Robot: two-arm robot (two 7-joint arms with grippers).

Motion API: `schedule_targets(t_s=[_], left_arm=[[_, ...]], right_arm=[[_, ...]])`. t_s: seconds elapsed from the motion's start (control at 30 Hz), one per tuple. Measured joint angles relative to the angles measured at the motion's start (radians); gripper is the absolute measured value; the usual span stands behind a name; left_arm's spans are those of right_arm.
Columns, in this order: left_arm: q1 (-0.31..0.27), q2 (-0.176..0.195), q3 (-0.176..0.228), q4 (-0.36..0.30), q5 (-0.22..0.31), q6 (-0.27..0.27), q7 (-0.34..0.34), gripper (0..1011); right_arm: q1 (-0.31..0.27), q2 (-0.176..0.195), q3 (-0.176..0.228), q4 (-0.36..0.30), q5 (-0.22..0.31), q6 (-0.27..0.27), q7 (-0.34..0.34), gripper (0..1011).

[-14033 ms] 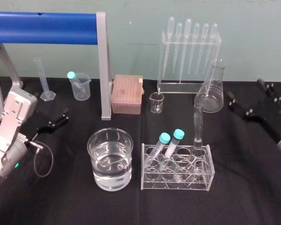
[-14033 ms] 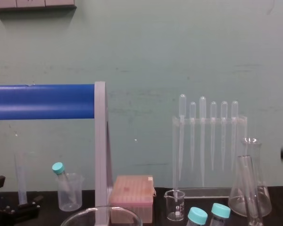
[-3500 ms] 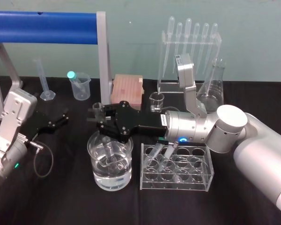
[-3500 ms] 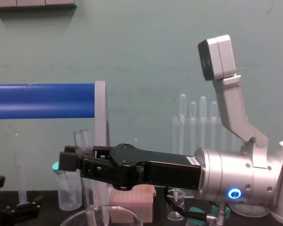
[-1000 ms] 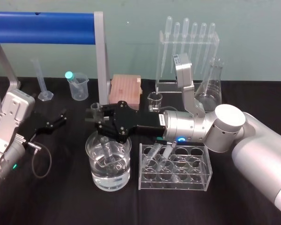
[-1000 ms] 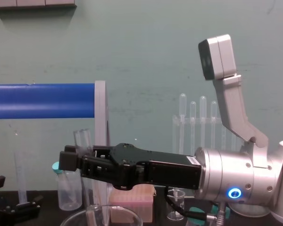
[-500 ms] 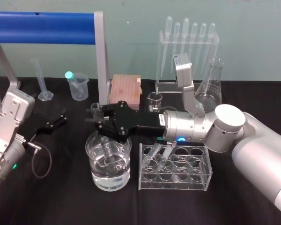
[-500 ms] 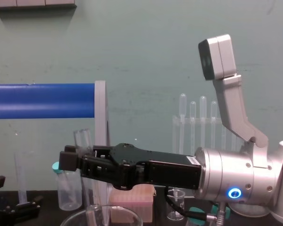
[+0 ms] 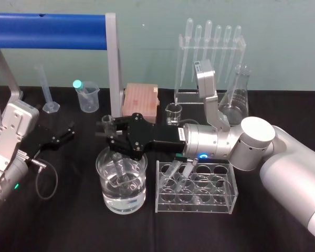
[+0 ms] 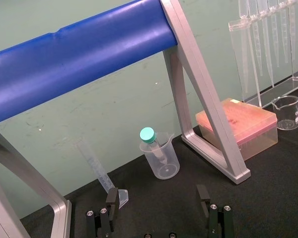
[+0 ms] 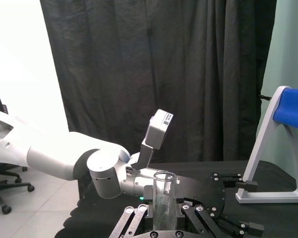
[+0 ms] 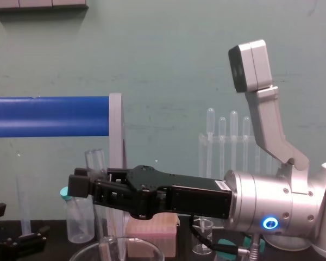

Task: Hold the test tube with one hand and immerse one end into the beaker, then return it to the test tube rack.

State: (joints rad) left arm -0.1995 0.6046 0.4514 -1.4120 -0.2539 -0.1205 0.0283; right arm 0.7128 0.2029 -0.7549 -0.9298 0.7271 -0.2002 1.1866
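Observation:
My right gripper (image 9: 106, 132) reaches in from the right and is shut on the upper part of the test tube (image 9: 118, 167). The clear glass tube stands nearly upright, with its lower end dipped in the water of the wide beaker (image 9: 124, 195). In the chest view the test tube (image 12: 96, 163) rises above the black fingers (image 12: 79, 185) over the beaker rim (image 12: 117, 242). In the right wrist view the test tube (image 11: 164, 201) sits between both fingers. The clear test tube rack (image 9: 196, 189) stands just right of the beaker. My left gripper (image 9: 68, 132) is parked open at the left.
Behind the beaker stand a pink tip box (image 9: 139, 100), a tiny glass beaker (image 9: 173, 113), a pipette stand (image 9: 210, 58) and a conical flask (image 9: 235, 105). A blue-bar frame (image 9: 47, 23), a graduated cylinder (image 9: 46, 89) and a plastic beaker (image 9: 88, 97) holding a teal-capped tube are at the back left.
Since the oldest frames the tube has left the rack and now stands in the beaker, held by the right gripper. Over the last second nothing has visibly moved.

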Motion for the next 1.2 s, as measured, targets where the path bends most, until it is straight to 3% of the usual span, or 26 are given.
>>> schedule_targets(t_s=[1.2], left_arm=[[0.000,0.000,0.000,0.000,0.000,0.000,0.000,1000]], right_arm=[[0.000,0.000,0.000,0.000,0.000,0.000,0.000,226]])
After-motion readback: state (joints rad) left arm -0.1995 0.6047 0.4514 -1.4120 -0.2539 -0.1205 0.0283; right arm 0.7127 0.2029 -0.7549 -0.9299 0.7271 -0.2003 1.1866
